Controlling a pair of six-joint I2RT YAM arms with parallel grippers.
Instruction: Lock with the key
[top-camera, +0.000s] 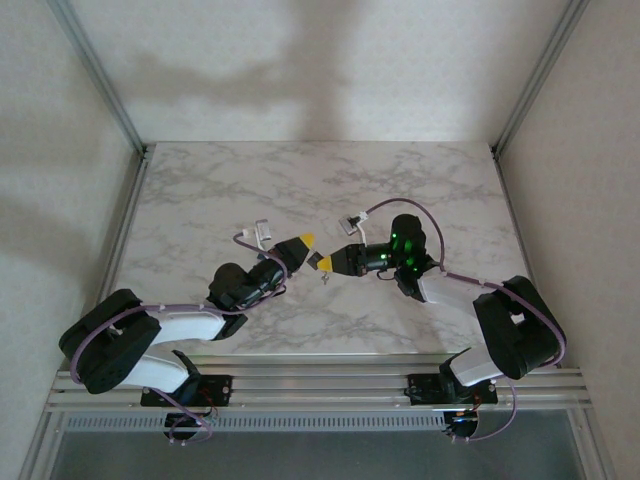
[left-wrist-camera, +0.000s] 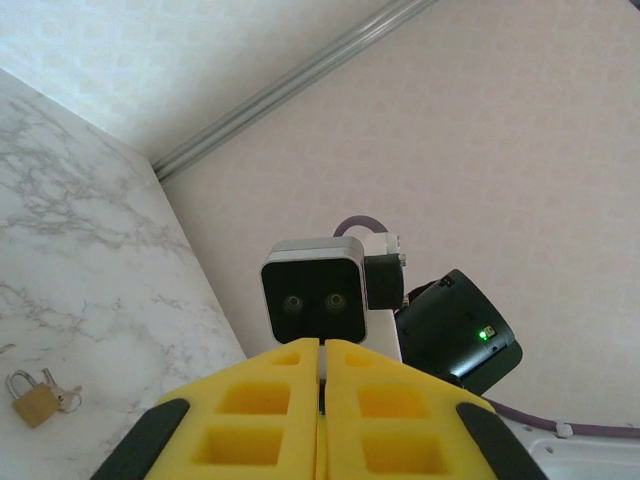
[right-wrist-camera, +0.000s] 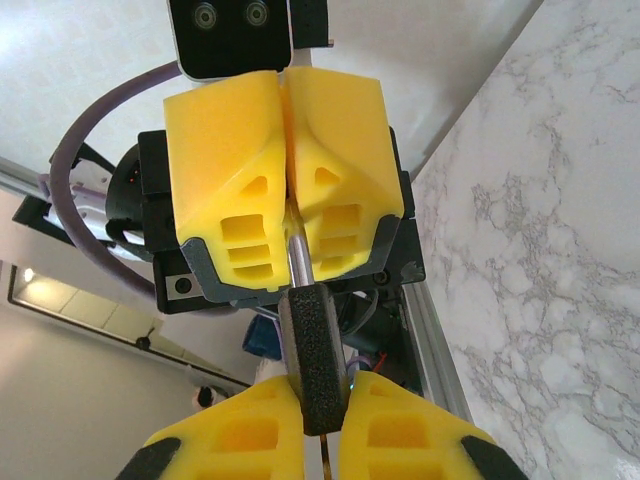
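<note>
A black, rough-surfaced lock body (right-wrist-camera: 316, 350) sits clamped between the yellow fingers of my right gripper (right-wrist-camera: 318, 400), which is shut on it. A silver shackle bar (right-wrist-camera: 297, 262) rises from the black body into the closed fingers of my left gripper (right-wrist-camera: 287, 205). The two grippers meet tip to tip above the middle of the table, left gripper (top-camera: 306, 243) and right gripper (top-camera: 327, 262). From the left wrist, my left gripper (left-wrist-camera: 322, 352) looks shut with a pale sliver in its gap. A small brass padlock (left-wrist-camera: 35, 402) with silver keys (left-wrist-camera: 64, 398) lies on the marble.
The marble table (top-camera: 300, 180) is bare around the grippers, with metal frame posts (top-camera: 100, 75) at its back corners and white walls beyond. The right arm's wrist camera (left-wrist-camera: 310, 300) faces my left gripper at close range.
</note>
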